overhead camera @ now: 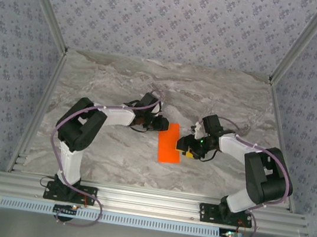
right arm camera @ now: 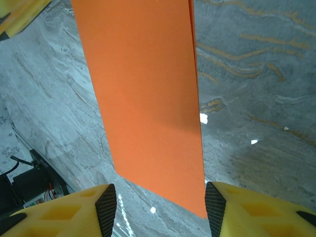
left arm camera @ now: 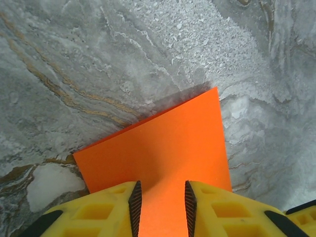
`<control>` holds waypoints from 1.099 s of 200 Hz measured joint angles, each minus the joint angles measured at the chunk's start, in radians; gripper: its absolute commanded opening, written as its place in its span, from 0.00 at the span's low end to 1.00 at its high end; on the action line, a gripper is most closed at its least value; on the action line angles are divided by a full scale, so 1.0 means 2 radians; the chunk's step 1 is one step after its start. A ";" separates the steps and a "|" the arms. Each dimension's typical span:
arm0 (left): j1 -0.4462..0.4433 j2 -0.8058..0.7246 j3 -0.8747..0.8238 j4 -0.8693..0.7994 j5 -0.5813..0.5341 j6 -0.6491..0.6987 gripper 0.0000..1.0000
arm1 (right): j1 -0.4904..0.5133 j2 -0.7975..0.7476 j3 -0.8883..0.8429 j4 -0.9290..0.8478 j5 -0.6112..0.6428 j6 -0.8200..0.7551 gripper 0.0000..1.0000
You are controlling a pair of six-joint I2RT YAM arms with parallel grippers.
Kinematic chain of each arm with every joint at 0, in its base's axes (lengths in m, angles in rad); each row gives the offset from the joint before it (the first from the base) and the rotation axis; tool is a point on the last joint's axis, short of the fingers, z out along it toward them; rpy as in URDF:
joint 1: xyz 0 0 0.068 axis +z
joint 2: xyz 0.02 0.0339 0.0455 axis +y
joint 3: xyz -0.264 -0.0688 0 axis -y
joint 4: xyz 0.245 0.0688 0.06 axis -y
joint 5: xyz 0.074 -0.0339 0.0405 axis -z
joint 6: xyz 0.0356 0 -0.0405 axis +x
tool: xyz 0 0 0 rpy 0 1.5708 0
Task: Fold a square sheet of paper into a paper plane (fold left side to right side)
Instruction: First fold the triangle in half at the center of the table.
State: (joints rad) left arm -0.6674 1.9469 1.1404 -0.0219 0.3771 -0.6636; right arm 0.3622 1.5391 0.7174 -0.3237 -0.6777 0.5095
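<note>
The square sheet of paper [overhead camera: 170,145] lies on the marbled table, doubled over into a narrow orange-red rectangle; a paper plane is out of view. My left gripper [overhead camera: 159,123] is at its far left corner. In the left wrist view the sheet [left arm camera: 163,148] runs flat under and between the parted pads of that gripper [left arm camera: 160,190]. My right gripper [overhead camera: 185,147] sits at the sheet's right edge. From the right wrist, the sheet [right arm camera: 143,89] shows two layers along one long edge, and its near corner lies between the wide-set pads of the right gripper [right arm camera: 160,197].
Grey marbled tabletop [overhead camera: 123,77] extends around the sheet, walled by patterned panels at the back and sides. An aluminium rail [overhead camera: 146,203] carries both arm bases at the near edge. The left gripper's yellow finger [right arm camera: 19,15] shows in a corner of the right wrist view.
</note>
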 measured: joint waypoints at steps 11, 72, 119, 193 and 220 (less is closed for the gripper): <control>0.000 -0.006 -0.005 0.000 0.001 -0.001 0.36 | 0.001 0.000 0.000 0.000 0.000 0.000 0.55; 0.008 -0.065 -0.039 0.005 0.000 -0.006 0.47 | 0.000 0.026 0.027 0.013 0.011 -0.006 0.57; 0.010 -0.095 -0.067 0.009 -0.005 -0.010 0.49 | -0.020 0.083 0.079 0.062 0.014 -0.019 0.58; 0.010 -0.118 -0.079 0.009 -0.014 -0.010 0.50 | -0.026 0.147 0.123 0.105 0.006 -0.031 0.56; 0.010 -0.118 -0.079 0.009 -0.014 -0.010 0.50 | -0.027 0.152 0.125 0.114 -0.001 -0.032 0.53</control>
State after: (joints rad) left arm -0.6476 1.7100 0.9821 -0.0036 0.3500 -0.6834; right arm 0.3092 1.8431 0.9672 -0.0948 -0.6804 0.4458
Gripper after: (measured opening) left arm 0.499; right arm 0.545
